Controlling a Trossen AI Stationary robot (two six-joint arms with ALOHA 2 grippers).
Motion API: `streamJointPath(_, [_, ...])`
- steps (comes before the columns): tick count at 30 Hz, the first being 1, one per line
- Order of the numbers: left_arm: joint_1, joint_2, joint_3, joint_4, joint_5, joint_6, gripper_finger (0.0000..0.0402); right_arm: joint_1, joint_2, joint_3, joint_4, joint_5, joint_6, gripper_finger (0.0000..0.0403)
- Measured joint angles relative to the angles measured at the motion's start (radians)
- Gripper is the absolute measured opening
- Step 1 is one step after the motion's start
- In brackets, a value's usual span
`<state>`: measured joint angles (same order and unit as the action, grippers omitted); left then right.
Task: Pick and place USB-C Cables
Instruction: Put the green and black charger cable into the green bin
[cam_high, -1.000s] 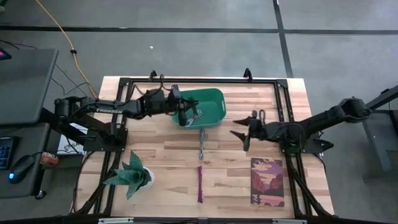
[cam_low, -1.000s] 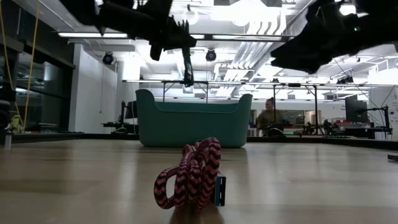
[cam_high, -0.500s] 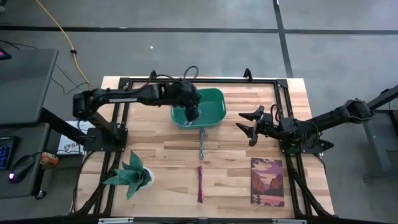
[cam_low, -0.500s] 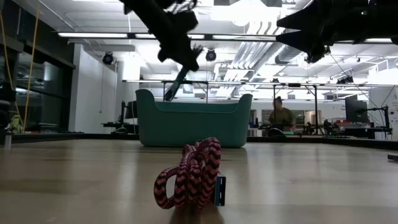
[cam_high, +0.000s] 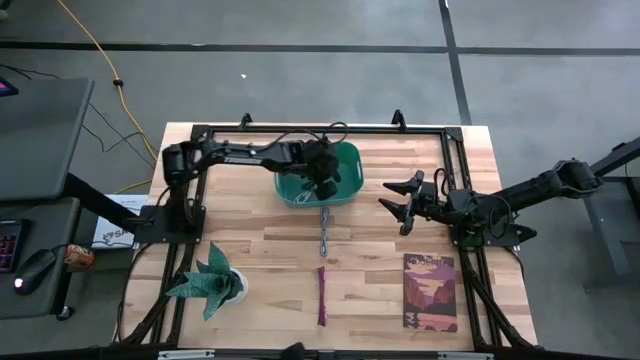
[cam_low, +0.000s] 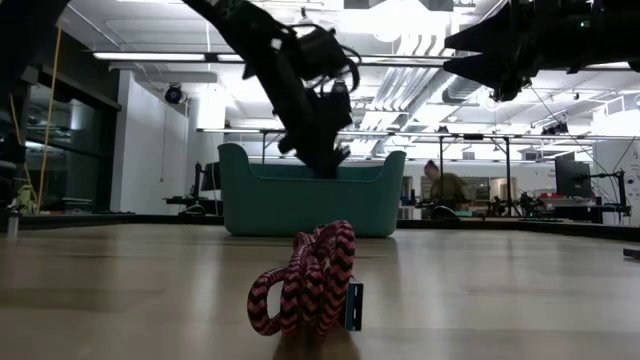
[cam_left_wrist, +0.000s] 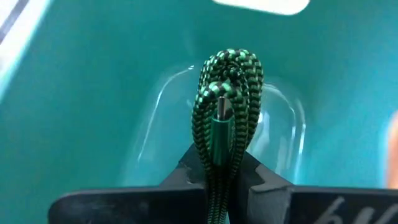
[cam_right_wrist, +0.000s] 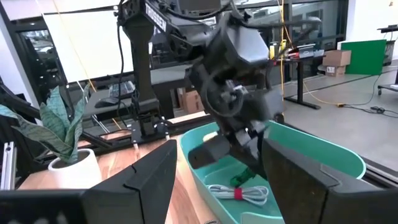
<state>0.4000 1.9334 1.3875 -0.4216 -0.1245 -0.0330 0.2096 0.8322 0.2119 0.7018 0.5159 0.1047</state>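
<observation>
Your left tool (cam_left_wrist: 224, 177) pinches the green braided cable bundle (cam_left_wrist: 225, 106) low inside the teal plastic bin (cam_high: 345, 160), upper centre of the high view. If you spread it while moving, the bundle may snag. The right tool (cam_high: 408, 203) waits spread, centre right.

Left gripper (cam_high: 327, 189) reaching from the table's left edge, angled downward, fingers pinched tight. Right gripper (cam_high: 402, 204) raised near the right edge, fingers spread wide apart.
</observation>
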Motion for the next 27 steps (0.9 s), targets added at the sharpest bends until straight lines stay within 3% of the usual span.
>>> streamJointPath(9, [-0.002,0.051,0.010,-0.019,0.021,-0.007,0.0000,0.000,0.000,0.000,-0.010,0.000,0.000,0.0227])
streamJointPath(16, [-0.005,0.051,0.010,-0.091,0.096,-0.008,0.0005,0.000,0.000,0.000,-0.014,0.005,0.011,0.0227])
streamJointPath(27, [-0.015,0.051,0.009,-0.103,0.098,0.018,0.0027,0.000,0.000,0.000,-0.017,0.005,0.009,0.0227])
